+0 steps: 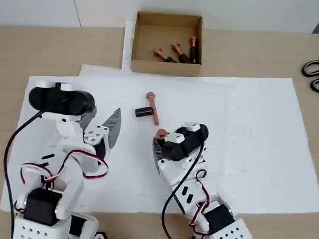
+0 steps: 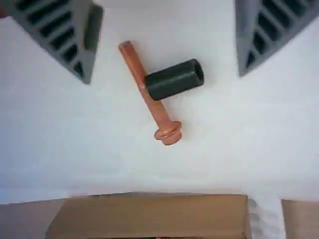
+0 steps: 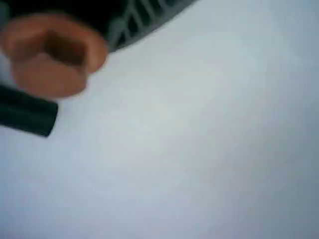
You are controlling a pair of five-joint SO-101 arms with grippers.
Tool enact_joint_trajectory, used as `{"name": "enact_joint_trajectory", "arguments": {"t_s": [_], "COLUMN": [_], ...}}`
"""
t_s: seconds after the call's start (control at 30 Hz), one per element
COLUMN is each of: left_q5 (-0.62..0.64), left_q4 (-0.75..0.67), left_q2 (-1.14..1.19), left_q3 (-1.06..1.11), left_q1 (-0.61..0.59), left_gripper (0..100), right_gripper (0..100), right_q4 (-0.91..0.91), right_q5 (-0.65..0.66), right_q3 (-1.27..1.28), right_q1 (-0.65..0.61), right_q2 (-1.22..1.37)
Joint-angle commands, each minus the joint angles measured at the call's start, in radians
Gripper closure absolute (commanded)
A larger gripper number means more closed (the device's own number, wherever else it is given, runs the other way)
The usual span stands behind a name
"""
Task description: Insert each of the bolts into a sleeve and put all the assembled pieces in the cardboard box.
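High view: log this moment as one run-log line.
left gripper open, aimed at loose bolt touching sleeve | right gripper shut on second bolt | cardboard box: three assembled pieces

A wooden table carries a white foam sheet, cardboard box and scissors.

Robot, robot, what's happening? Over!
Left claw open, facing loose bolt and sleeve. Right claw shut on second bolt. Three pieces done in box. Nothing blocking.
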Motion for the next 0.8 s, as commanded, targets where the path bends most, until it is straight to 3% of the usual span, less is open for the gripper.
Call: {"name": "enact_joint_trajectory", "arguments": {"t_s": [0.0,0.37,0.63,0.77], "left_q5": [-0.02,-0.018,-0.018,-0.018], "left_q4": [0.026,0.201,0.353,0.439], "left_q2": [0.052,0.474,0.578,0.586], "left_q3": [-0.073,-0.456,-0.588,-0.674], "left_q1": [-0.014,-0.017,-0.015,-0.015], "left_gripper": [82,82,82,82], "right_gripper": [99.5,99.5,99.5,99.5], "right_q4": [0.045,0.206,0.355,0.41], "right_q5": [-0.006,0.031,0.084,0.08], "right_q3": [-0.112,-0.423,-0.832,-1.094], "right_q1": [0.018,0.237,0.377,0.386], "right_q2": [0.027,0.226,0.545,0.765]}}
